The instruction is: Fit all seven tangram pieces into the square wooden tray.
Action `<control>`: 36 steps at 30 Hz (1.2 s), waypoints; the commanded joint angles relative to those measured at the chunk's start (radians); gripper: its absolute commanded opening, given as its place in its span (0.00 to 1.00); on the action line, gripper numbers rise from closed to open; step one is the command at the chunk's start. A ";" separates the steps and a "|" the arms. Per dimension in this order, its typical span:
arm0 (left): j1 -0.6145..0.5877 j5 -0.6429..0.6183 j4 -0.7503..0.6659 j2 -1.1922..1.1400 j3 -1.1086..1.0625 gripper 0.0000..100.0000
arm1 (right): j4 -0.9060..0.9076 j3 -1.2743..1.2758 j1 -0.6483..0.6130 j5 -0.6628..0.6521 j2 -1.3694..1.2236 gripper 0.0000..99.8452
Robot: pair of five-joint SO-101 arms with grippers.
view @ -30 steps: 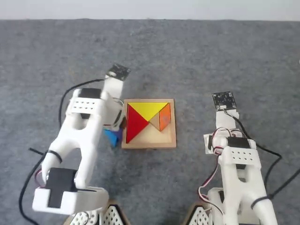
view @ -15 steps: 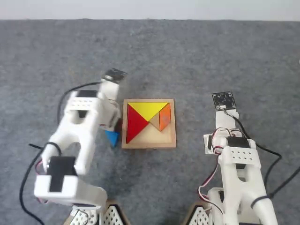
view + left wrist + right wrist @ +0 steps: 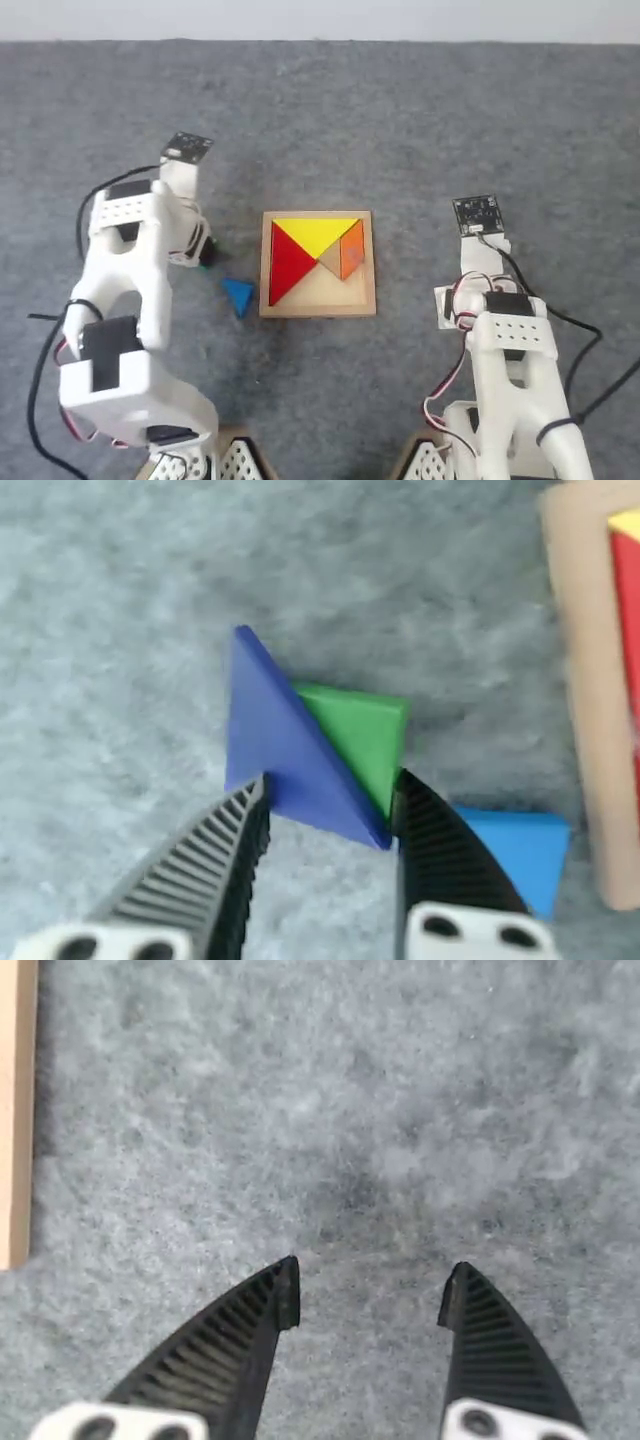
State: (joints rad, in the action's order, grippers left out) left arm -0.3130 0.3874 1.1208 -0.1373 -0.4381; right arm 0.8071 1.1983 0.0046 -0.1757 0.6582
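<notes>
The square wooden tray (image 3: 318, 304) lies flat on the grey carpet (image 3: 400, 120), between the two arms. It is light brown with a raised rim. Four pieces lie in it. A yellow triangle (image 3: 315, 234) sits along the far side with its point toward the middle. A big red triangle (image 3: 288, 266) sits along the side nearest the left arm. An orange piece (image 3: 352, 251) is on the other side, and a small tan triangle (image 3: 330, 263) is tucked between them. The near corner on the right arm's side shows bare wood.

Three pieces lie outside on the carpet, on the left arm's side. A light blue triangle (image 3: 238, 295) is just beside the tray. A dark blue triangle (image 3: 275, 745) and a green piece (image 3: 362, 732) touch along one edge.

The left gripper (image 3: 328, 785) is partly open and low over these two. One finger is at one side of the dark blue triangle's wide end, and the other is by its corner next to the green piece. It is not possible to tell if the fingers press on it.

The right gripper (image 3: 372, 1295) is partly open too. It has nothing in it and hangs over bare carpet on the other side of the tray.
</notes>
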 commanded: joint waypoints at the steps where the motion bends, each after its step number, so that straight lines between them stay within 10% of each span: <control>1: -0.028 0.015 0.094 0.034 0.127 0.19 | -0.019 -0.015 0.015 -0.006 -0.002 0.24; 36: -0.034 0.117 0.170 -0.281 0.328 0.19 | -0.019 -0.017 0.010 -0.009 -0.002 0.24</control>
State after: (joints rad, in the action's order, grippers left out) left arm -0.3207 0.4841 1.2774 -0.4289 -0.1204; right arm 0.8071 1.1983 0.0046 -0.1757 0.6582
